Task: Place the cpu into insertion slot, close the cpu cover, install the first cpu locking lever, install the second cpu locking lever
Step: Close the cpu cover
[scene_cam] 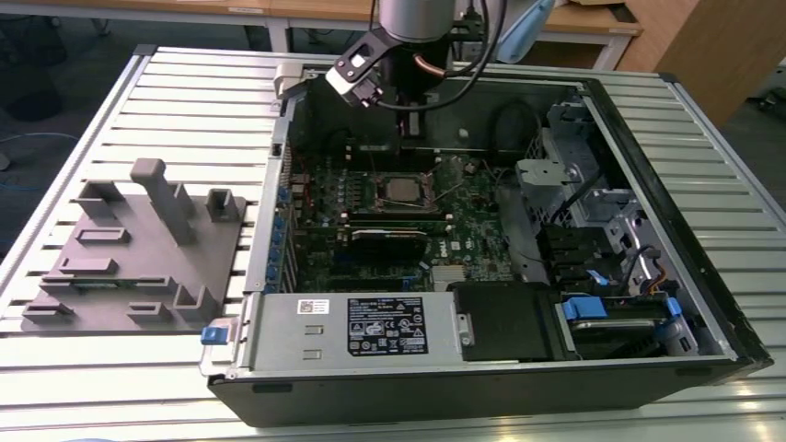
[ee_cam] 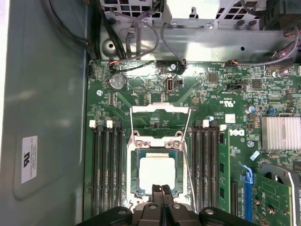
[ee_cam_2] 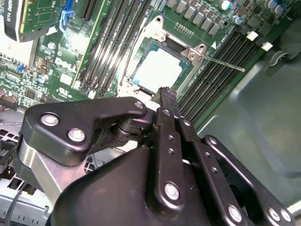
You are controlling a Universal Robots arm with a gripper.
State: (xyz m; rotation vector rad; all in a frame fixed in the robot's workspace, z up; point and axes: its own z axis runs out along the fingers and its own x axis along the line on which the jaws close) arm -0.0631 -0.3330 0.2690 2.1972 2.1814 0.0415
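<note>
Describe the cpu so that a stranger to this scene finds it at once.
Look inside the open black computer case on the slatted table, at the green motherboard. Between two banks of long black memory slots sits the cpu, a small flat square. Its plain pale-silver top, ringed by the metal cpu cover, sets it apart from the finned heatsink and the black slots.
</note>
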